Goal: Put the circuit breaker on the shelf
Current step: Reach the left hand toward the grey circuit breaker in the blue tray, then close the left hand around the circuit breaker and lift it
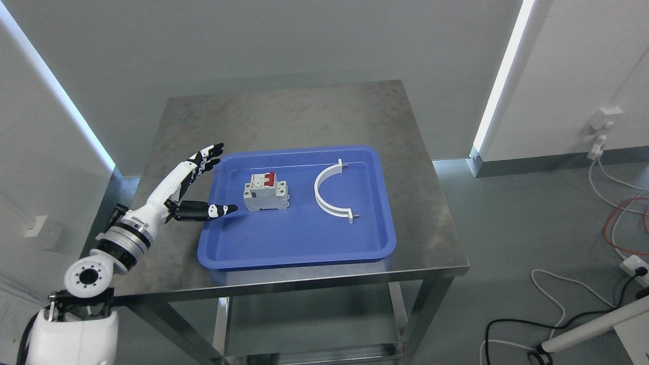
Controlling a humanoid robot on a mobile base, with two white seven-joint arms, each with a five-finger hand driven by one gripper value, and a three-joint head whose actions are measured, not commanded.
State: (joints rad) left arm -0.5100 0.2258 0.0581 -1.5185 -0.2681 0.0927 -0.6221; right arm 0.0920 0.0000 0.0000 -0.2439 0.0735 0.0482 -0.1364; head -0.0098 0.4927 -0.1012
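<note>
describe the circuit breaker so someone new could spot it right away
On the steel table lies a blue tray. The circuit breaker stands in its left half: a grey block with red switches, unlike the white curved bracket to its right.

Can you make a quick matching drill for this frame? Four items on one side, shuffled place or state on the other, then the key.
Things:
1. circuit breaker
2. white curved clamp
3. left robot hand
4. blue tray

Places or states:
A. open, fingers spread, at the tray's left edge
B. on the steel table, holding two parts
C. in the tray's right half, lying flat
D. in the tray's left half, red switches on top

Pairs: 1-D, 2-C, 3-A, 4-B
</note>
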